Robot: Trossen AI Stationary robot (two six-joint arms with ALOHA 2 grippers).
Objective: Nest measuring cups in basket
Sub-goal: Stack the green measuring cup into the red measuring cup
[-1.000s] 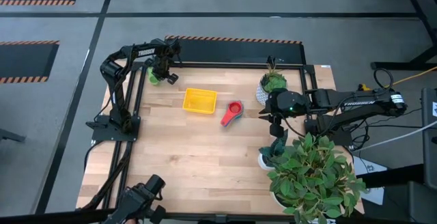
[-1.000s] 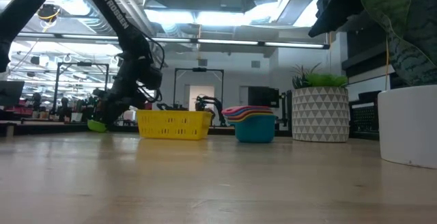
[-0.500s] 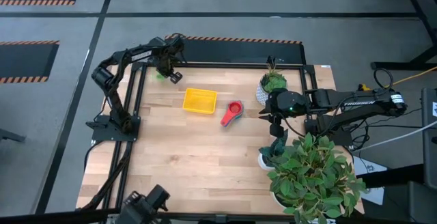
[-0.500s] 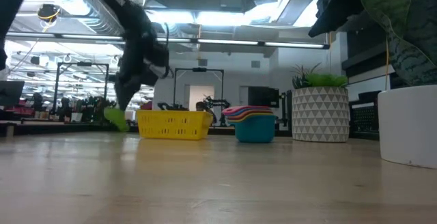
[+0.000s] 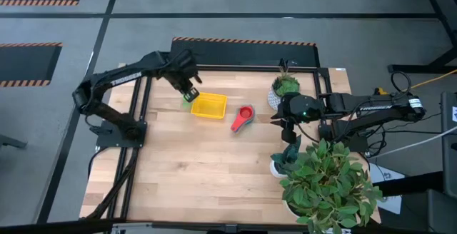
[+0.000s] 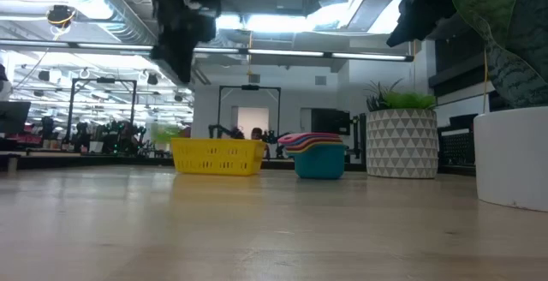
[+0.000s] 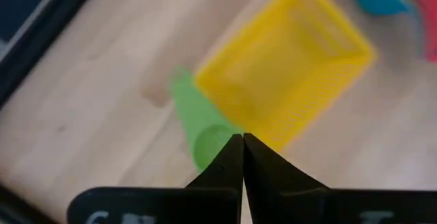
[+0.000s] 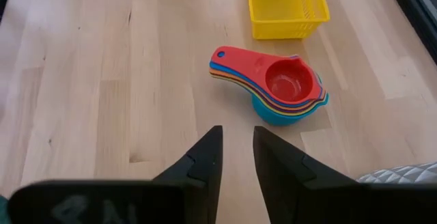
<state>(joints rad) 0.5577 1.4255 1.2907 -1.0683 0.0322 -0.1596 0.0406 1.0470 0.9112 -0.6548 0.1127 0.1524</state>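
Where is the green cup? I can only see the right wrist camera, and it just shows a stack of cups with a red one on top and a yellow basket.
Observer: The green measuring cup is over with the other arm. It sits at the shut tips of the left gripper and looks pinched there.
Operator: Is it in the basket?
Observer: Not yet. From above, it is just outside the left edge of the yellow basket.
Operator: Where is my arm?
Observer: Your right gripper waits at the table's right side, next to a big leafy plant.
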